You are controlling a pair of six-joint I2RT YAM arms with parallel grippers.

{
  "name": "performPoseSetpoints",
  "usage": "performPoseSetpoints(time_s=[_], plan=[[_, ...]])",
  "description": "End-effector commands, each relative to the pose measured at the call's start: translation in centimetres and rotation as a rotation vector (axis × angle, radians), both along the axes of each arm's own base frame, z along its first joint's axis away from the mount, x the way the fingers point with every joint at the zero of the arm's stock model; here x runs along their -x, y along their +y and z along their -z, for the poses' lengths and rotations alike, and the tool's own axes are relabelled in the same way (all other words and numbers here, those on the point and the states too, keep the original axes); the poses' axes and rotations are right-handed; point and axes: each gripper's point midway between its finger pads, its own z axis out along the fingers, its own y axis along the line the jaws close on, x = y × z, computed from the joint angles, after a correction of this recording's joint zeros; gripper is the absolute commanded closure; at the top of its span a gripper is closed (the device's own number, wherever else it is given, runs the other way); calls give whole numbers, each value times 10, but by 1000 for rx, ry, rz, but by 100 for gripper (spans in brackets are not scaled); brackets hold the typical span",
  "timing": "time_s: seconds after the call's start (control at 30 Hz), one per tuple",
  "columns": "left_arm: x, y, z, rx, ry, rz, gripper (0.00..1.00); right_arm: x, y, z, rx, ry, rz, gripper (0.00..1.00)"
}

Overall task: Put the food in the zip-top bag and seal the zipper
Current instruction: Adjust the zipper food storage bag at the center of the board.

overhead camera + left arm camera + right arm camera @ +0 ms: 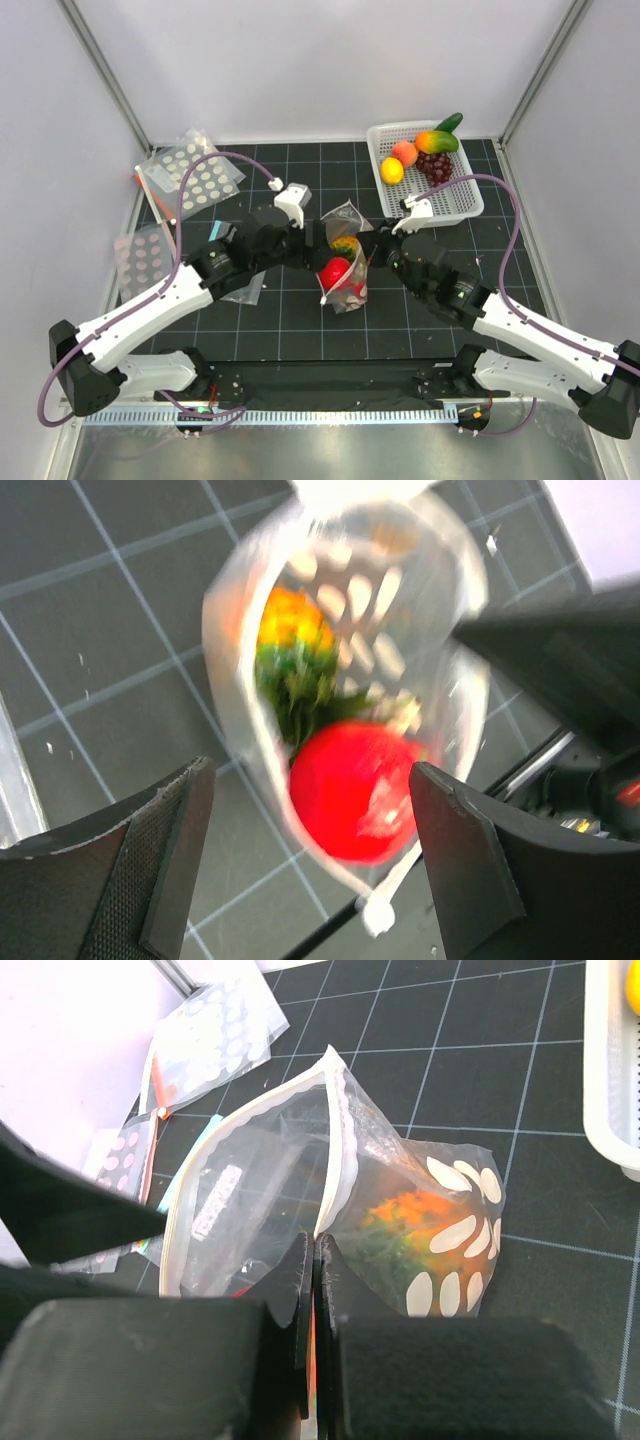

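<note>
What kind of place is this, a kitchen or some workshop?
Most likely a lab test booth for robots, not a kitchen: a black gridded mat boxed in by plain white walls, a left arm and right arm bolted at its near edge, and toy fruit in a white basket.

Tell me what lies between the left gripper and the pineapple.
The round red fruit, inside the zip-top bag, sits between left gripper and pineapple, seen in the left wrist view.

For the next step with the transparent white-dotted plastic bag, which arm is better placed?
Probably left. The left gripper is open and empty at the mouth of the dotted bag, the round red fruit already inside. The right gripper is shut on the bag's rim, holding it.
</note>
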Motion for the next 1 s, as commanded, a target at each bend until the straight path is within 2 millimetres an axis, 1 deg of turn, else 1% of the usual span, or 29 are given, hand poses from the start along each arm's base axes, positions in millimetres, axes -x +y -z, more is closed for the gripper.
performPoseSetpoints(time_s=[0.0,0.03,0.07,0.1,0.17,0.23,0.3,0.33,0.43,0.47,0.5,0.53,0.57,0.6,0.63,0.67,0.7,0.77,0.8,0.83,0.87,0.9,0.97], plan=[[12,5,12,50,3,13,17,-6,-3,-17,-42,-45,42,99],[17,10,9,71,-8,9,17,-6,-4,-17,-40,-48,47,99],[19,12,9,82,-12,7,17,-6,-5,-17,-37,-49,50,99],[23,16,24,68,6,6,20,-7,-6,-17,-36,-51,56,99],[32,17,23,100,16,36,24,-7,-6,-16,-33,-51,60,99],[38,14,21,115,33,57,29,-7,-6,-16,-34,-52,59,99],[37,13,16,124,33,55,33,-7,-5,-15,-33,-48,53,99],[34,13,9,134,24,40,35,-7,-4,-14,-32,-47,51,99],[26,11,2,127,21,10,39,-8,-4,-12,-28,-46,52,99],[22,11,1,121,19,-8,39,-8,-4,-13,-30,-46,53,99],[19,9,8,101,34,-15,40,-8,-4,-13,-29,-45,53,99],[16,8,10,93,38,-25,41,-8,-4,-13,-30,-47,51,99],[13,8,7,95,34,-40,41,-7,-3,-13,-30,-46,48,99],[10,5,12,80,44,-42,47,-7,-3,-13,-30,-45,43,99],[8,3,13,77,46,-43,51,-7,-3,-14,-31,-46,45,99],[6,0,10,79,46,-42,61,-7,-2,-14,-33,-46,44,99],[5,-3,14,70,56,-39,67,-6,-2,-14,-33,-45,41,99],[3,-9,17,68,71,-29,79,-6,-2,-14,-35,-44,38,99],[4,-16,11,86,76,-6,82,-6,-2,-14,-32,-44,38,99],[2,-22,16,79,94,2,86,-5,0,-14,-36,-42,27,99],[2,-25,14,84,100,12,96,-4,1,-15,-39,-43,20,99],[1,-32,6,105,102,27,100,-3,2,-17,-45,-45,11,99],[-4,-41,3,112,113,31,100,0,6,-19,-56,-47,-19,99]])
